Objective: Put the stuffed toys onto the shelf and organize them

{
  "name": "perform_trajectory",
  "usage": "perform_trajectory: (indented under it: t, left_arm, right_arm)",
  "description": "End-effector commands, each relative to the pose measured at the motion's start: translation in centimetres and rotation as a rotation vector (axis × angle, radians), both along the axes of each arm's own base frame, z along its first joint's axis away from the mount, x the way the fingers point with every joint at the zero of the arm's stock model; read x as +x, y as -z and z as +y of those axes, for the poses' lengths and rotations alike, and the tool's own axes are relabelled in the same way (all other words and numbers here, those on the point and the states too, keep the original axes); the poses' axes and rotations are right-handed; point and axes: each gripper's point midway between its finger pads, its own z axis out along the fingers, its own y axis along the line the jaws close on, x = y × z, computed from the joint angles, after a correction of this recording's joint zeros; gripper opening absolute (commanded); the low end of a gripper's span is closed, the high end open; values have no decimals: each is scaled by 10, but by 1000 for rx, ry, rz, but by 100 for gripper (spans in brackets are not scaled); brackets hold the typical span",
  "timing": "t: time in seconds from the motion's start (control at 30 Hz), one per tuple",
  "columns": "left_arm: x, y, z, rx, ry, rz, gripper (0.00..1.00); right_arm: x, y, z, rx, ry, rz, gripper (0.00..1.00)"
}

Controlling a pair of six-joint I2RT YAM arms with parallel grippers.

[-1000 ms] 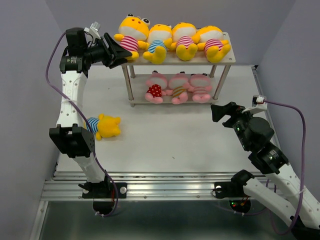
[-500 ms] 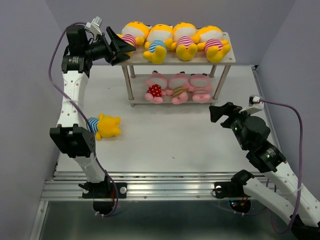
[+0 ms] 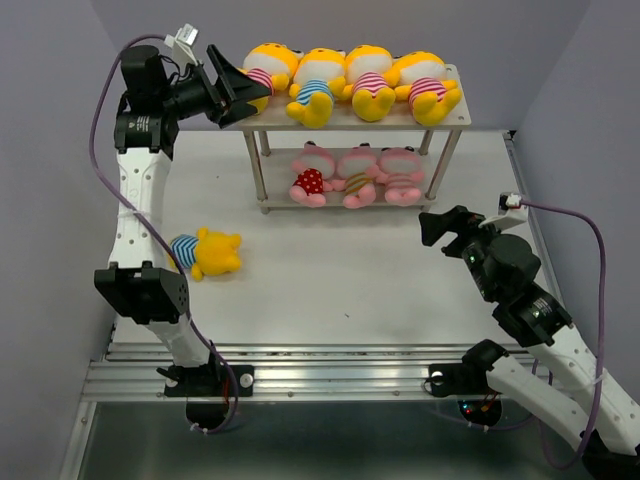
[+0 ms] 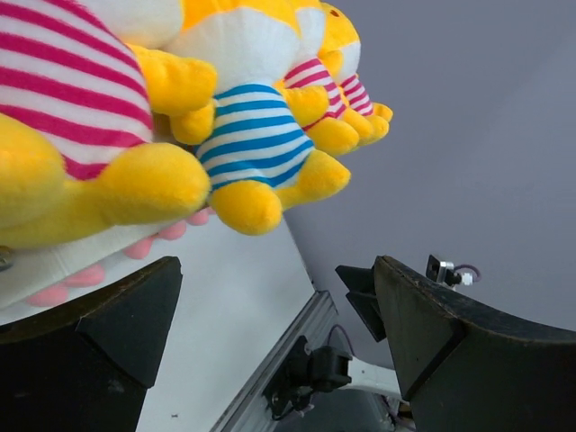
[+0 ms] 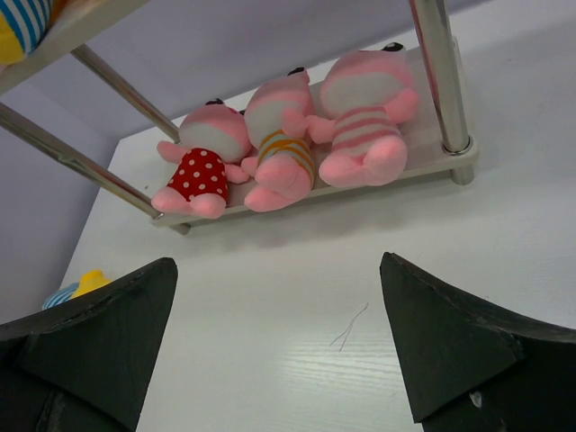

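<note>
Item: stuffed toys (image 3: pixel 368 82) — eight small big-headed plush dolls. We count four yellow ones in a row across the upper board of the shelf (image 3: pixel 395 123), feet toward the front edge. Three wear pink-striped shirts and one wears blue (image 3: pixel 316 92); the leftmost is partly hidden in the top view. On the lower board three pink toys (image 3: pixel 356 178) lie side by side, the left one in red with white dots, leaving only a narrow gap at that end. The eighth toy (image 3: pixel 210 252), yellow in a blue-striped shirt, lies on the table (image 3: pixel 350 280) beside the left arm, well apart from the shelf, and is in our judgement the one piece left to place. We judge the toys light, soft and yielding, fuzzy rather than slippery, and not fragile. The large head will likely flop, so we would take hold across the striped torso, or where head meets body, and close firmly since the stuffing gives. The left gripper (image 3: pixel 245 95) sits at the left end of the upper board with its jaws spread wide and nothing between them. Its wrist view shows the pink-striped toy's leg just above one finger (image 4: pixel 108 333), not held. The right gripper (image 3: pixel 440 225) hangs over the table in front of the shelf's right side, facing the lower tier — jaws likewise wide apart and empty. Setting the last toy in risks nudging its neighbours out of line.
</note>
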Motion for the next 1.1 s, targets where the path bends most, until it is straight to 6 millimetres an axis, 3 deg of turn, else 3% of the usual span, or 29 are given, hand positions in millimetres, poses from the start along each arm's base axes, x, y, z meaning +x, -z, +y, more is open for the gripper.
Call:
perform_trajectory:
  t: [0.0, 0.1, 0.23, 0.33, 0.57, 0.73, 1.07]
  left_arm:
    - [-65, -70, -6, 9, 67, -265, 99]
    - [-83, -84, -4, 27, 55, -346, 99]
    - [-84, -92, 3, 54, -1, -378, 99]
    - [-64, -91, 18, 77, -85, -359, 99]
    - [13, -79, 81, 137, -392, -337, 99]
    - [42, -79, 109, 163, -560, -347, 99]
    - [62, -54, 101, 137, -505, -314, 99]
  right_arm:
    - [2, -9, -4, 25, 28, -27, 100]
    - [3, -10, -5, 23, 33, -26, 100]
    - [3, -14, -4, 26, 26, -32, 100]
    - [3, -17, -3, 18, 23, -37, 100]
    - [2, -16, -4, 2, 17, -43, 100]
    - [2, -17, -3, -10, 10, -44, 100]
    - [3, -19, 1, -2, -5, -38, 100]
